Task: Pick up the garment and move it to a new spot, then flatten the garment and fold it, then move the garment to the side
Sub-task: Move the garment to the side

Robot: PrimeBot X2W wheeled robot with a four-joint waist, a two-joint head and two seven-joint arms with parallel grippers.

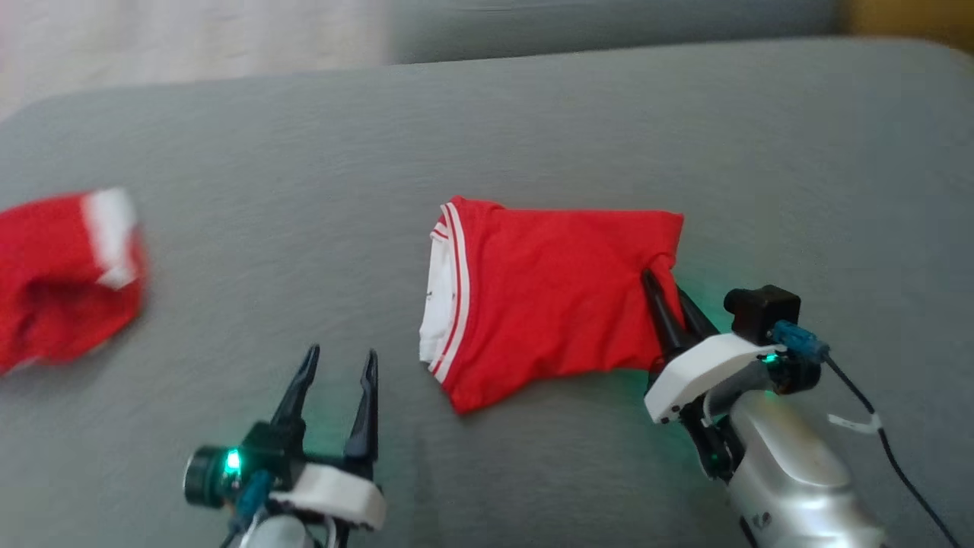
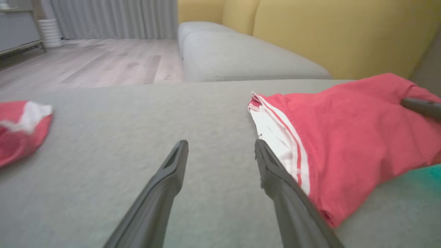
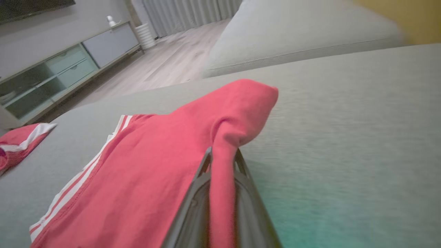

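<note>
A red garment [image 1: 555, 293] with white stripes along its left hem lies in the middle of the grey cushion [image 1: 487, 129]. My right gripper [image 1: 660, 285] is shut on the garment's right edge; in the right wrist view a pinched fold of red cloth [image 3: 222, 162] runs between the two dark fingers. My left gripper [image 1: 338, 365] stands open over bare cushion, just left of the garment's striped hem [image 2: 286, 144], touching nothing. From the left wrist the right arm's finger [image 2: 422, 106] shows dark against the red cloth.
A second red and white garment [image 1: 65, 278] lies bunched at the cushion's left edge. Another grey cushion [image 2: 237, 51] and a yellow sofa back [image 2: 344, 34] lie beyond. Wooden floor [image 3: 172, 62] and a low cabinet [image 3: 51, 72] are off to the far left.
</note>
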